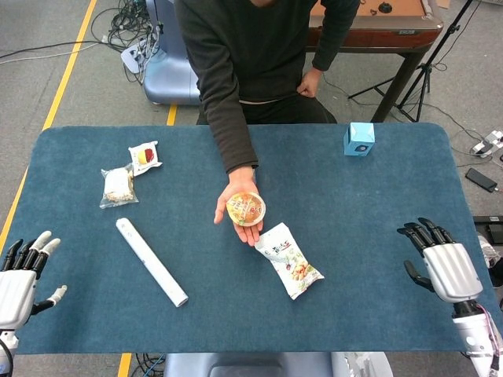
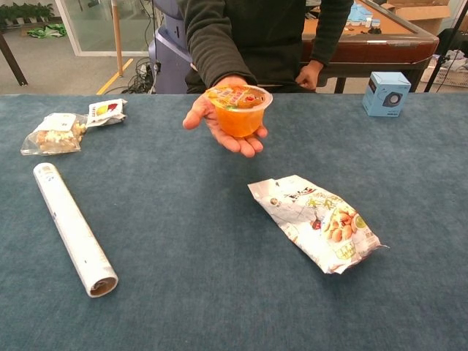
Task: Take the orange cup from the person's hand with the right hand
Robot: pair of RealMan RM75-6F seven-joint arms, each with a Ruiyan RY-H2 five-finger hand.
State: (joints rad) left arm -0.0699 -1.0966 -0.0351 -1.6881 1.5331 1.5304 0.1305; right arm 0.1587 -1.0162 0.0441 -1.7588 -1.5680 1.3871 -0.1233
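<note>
The orange cup (image 1: pixel 246 209) (image 2: pixel 238 113), sealed with a printed foil lid, rests upright on the person's open palm (image 1: pixel 236 222) (image 2: pixel 219 130) above the middle of the blue table. My right hand (image 1: pixel 438 262) hovers at the table's right edge, open with fingers spread, far from the cup. My left hand (image 1: pixel 19 275) is at the left edge, open and holding nothing. Neither hand shows in the chest view.
A snack bag (image 1: pixel 288 259) (image 2: pixel 319 222) lies just right of and below the cup. A white roll (image 1: pixel 151 261) (image 2: pixel 73 227) lies on the left, two small packets (image 1: pixel 119 185) (image 1: pixel 145 156) behind it. A light blue box (image 1: pixel 359 139) (image 2: pixel 386 93) stands at the far right.
</note>
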